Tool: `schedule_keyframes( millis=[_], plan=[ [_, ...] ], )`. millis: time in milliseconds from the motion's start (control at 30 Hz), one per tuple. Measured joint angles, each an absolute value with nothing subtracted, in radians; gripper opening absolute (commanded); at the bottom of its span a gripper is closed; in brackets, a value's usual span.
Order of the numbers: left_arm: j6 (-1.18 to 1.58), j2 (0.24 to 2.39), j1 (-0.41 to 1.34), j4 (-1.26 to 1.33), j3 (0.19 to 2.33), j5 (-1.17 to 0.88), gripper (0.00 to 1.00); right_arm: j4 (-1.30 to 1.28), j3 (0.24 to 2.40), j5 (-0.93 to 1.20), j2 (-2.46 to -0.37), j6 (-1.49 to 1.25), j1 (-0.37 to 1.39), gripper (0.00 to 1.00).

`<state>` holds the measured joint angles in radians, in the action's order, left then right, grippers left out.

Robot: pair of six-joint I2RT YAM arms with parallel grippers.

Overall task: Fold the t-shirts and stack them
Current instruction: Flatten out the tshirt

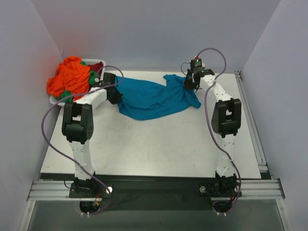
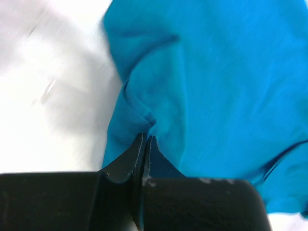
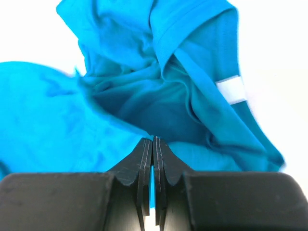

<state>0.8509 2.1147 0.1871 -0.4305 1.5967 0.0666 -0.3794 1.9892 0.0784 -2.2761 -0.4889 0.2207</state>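
Teal-blue cloth, the one t-shirt (image 1: 154, 98) outside the tray (image 1: 97, 61), lies rumpled on the surface (image 1: 154, 144) just to the right of that tray. An orange t-shirt (image 1: 70, 77) is heaped in the tray over bits of green and dark red. The left end effector (image 2: 146, 139) is pressed together on a thin pinch of the shirt's edge nearest the tray. The right end effector (image 3: 153, 142) is clamped on a bunched fold at the end farthest from the tray, close to the white label (image 3: 231, 90). Both holds look slight, so a hard pull apart could slip the fabric free. The right one may have caught several layers, which would keep the shirt from spreading flat. The left arm, working beside the tray, could also snag the orange heap.
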Motion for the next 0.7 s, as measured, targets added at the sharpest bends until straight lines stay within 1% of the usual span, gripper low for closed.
schedule_keyframes(
  millis=[133,267,367,500,600,700],
  plan=[
    [0.844,1.938,0.186,-0.46,1.403,0.07,0.0,-0.385,1.876,0.098,-2.123,-0.485,0.199,0.0],
    [0.837,1.764,0.188,-0.475,1.224,0.079,0.0,-0.379,1.658,0.093,-1.898,-0.484,0.205,0.0],
    [0.833,1.648,0.187,-0.475,1.099,0.094,0.0,-0.359,1.441,0.082,-1.717,-0.489,0.212,0.0],
    [0.834,1.513,0.187,-0.485,0.937,0.117,0.0,-0.324,1.147,0.063,-1.528,-0.518,0.202,0.0],
    [0.834,1.42,0.181,-0.492,0.832,0.131,0.0,-0.303,0.937,0.054,-1.421,-0.548,0.184,0.0],
    [0.834,1.355,0.175,-0.493,0.758,0.141,0.0,-0.293,0.773,0.051,-1.325,-0.578,0.162,0.0]
  ],
)
